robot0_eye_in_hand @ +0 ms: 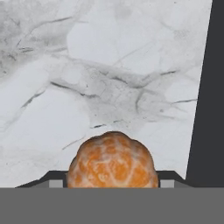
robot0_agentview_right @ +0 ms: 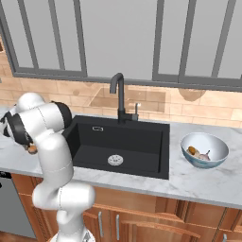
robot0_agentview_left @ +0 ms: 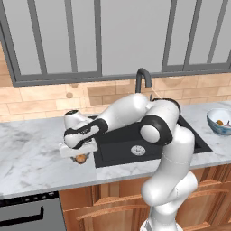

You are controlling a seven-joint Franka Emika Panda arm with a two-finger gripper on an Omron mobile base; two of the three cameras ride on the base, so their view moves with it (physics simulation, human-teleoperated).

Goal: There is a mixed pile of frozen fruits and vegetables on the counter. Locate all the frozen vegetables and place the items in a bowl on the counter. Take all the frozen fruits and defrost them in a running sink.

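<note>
From the left, I have the gripper (robot0_agentview_left: 80,155) low over the table (robot0_agentview_left: 31,158) just beside the sink (robot0_agentview_left: 118,149), its jaws straddling the orange ball (robot0_eye_in_hand: 112,161) — whether they grip it yet I cannot tell. I judge this the fruit-grasping step; next calls for a firm pinch, a lift, then a carry rightward into the basin. The ball is round, so it has no long axis or heading; the bowl (robot0_agentview_left: 212,122) sits far right.

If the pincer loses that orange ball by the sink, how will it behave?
The orange ball is round, so it would likely roll on the flat counter, perhaps into the sink close beside it. Its peeled, pithy surface probably gives some grip.
</note>
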